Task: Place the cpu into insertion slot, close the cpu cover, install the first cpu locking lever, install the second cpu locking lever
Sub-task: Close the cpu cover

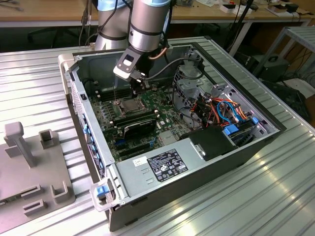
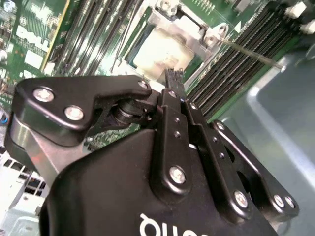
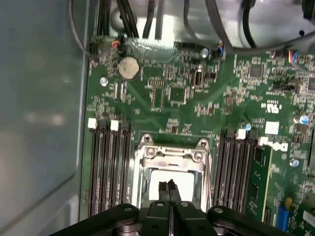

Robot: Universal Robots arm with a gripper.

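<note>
Over the insertion slot (image 1: 129, 104), the gripper (image 3: 170, 186) is hovering, its fingers pressed together on nothing. The cpu (image 3: 189, 183) is lying seated under the lowered cpu cover (image 3: 172, 156). The lever step is probably in hand: a thin locking lever (image 2: 251, 53) is standing free, calling for a precise push down.

The arm (image 1: 147, 22) is a silver-grey tube with a light blue joint cap (image 1: 109, 4) and black ring, trailing a grey cable (image 1: 170, 63), and its matte black gripper (image 3: 167, 186) carries bright silver screws (image 2: 74, 113) and white lettering (image 2: 157, 227).
</note>
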